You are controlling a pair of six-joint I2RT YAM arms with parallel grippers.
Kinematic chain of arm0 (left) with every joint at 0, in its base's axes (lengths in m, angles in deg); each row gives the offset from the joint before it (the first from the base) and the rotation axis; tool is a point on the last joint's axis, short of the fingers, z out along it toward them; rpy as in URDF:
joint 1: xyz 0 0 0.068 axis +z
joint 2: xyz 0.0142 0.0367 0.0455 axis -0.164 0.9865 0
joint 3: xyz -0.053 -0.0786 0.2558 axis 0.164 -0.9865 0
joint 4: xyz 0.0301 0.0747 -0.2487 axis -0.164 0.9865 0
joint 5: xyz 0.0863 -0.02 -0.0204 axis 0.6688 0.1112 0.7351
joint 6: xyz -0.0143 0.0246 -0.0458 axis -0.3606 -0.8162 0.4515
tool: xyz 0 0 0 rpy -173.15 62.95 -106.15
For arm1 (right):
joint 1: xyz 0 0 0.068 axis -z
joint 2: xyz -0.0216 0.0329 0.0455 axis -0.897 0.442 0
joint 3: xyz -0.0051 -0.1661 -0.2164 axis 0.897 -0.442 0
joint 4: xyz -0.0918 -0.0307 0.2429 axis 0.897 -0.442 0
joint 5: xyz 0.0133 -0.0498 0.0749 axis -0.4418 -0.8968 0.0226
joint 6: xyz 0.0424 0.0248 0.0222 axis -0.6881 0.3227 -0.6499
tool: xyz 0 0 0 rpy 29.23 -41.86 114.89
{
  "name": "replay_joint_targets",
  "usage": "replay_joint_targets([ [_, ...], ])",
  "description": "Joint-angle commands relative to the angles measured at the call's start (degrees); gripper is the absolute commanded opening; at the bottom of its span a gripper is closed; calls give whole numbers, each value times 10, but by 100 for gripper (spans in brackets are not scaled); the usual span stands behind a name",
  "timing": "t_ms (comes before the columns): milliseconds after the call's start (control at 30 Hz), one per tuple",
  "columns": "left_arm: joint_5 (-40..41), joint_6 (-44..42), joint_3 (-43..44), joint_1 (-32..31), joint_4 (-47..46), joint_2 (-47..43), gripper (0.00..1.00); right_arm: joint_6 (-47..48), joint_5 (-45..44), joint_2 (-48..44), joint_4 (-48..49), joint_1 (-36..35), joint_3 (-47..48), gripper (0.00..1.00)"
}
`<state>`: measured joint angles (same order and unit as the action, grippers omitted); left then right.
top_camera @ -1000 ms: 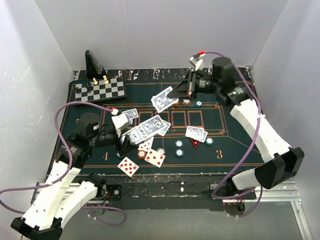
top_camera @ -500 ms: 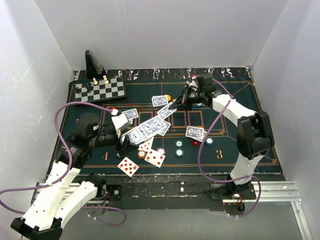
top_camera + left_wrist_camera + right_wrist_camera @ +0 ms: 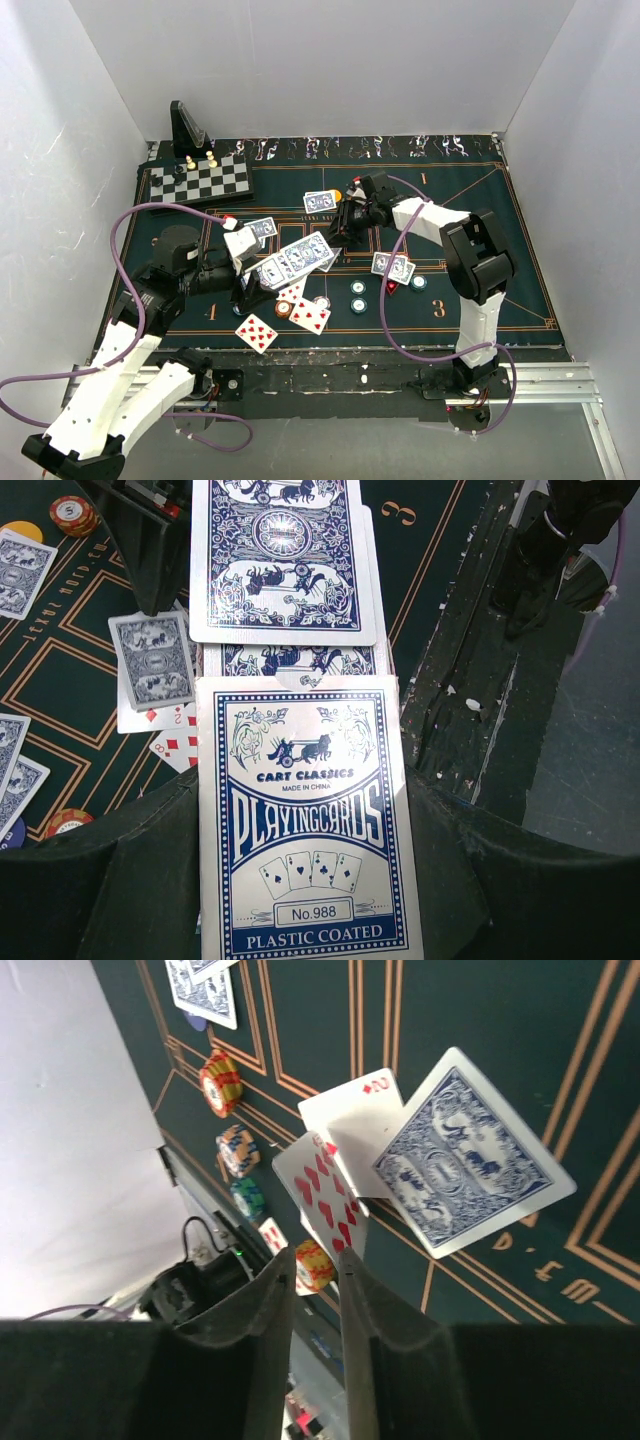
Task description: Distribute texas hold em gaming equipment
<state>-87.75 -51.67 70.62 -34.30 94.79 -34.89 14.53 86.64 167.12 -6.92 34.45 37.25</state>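
Your left tool (image 3: 300, 780), at 8 o'clock, grips the card pack (image 3: 305, 820) with loose cards (image 3: 300, 258) fanning out, your right tool (image 3: 316, 1260) stands barely parted and empty over dealt cards (image 3: 470, 1165) at 12 o'clock; any tilt risks spilling them.

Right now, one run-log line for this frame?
left pincer: shut on card pack | right pincer: slightly open, empty | loose cards and chips: spread on table
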Motion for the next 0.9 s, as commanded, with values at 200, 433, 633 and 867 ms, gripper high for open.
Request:
replay_joint_targets([
  [200, -20, 6, 16, 3, -14, -6, 0, 66, -85, -53, -96, 0, 48, 68],
  [433, -30, 12, 17, 3, -20, 1, 0, 91, -125, -142, -177, -1, 91, 81],
  [633, -28, 6, 13, 3, -21, 0, 0, 128, -174, -185, -279, -26, 147, 84],
  [867, -31, 6, 19, 3, -19, 2, 0, 144, -203, -222, -327, -64, 133, 85],
])
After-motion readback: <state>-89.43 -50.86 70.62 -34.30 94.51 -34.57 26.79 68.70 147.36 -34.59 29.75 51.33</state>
